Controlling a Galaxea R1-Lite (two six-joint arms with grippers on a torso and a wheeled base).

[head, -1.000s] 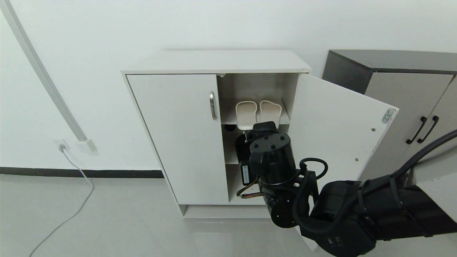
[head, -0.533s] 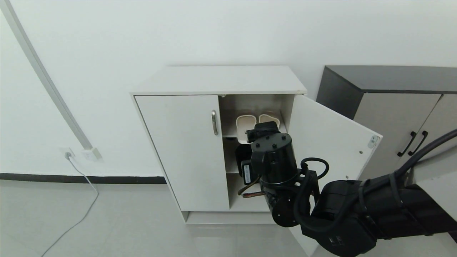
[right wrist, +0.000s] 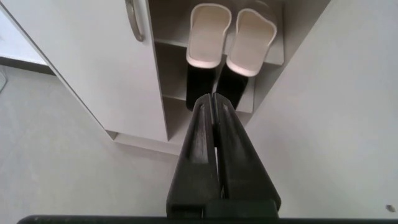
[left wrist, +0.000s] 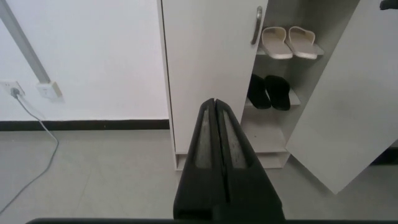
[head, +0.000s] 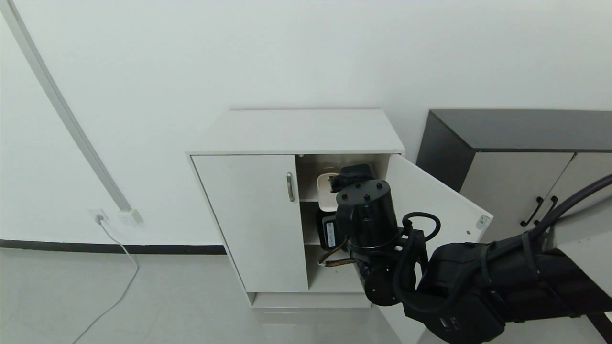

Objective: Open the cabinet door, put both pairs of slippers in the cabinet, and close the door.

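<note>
White slippers [right wrist: 230, 37] jut over the upper shelf [right wrist: 169, 36] with black slippers [left wrist: 269, 92] on the shelf beneath, left hand [left wrist: 214, 102] and right hand [right wrist: 213, 99] both pinched together and empty, so swinging the open door [head: 430, 196] shut could, I reckon, catch those heels or the right arm [head: 478, 282].

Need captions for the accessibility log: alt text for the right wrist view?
Shut end effector points into a cabinet: white slippers on one shelf, black slippers on the shelf below, partly hidden behind the end effector. One door is closed; the other door stands open.
</note>
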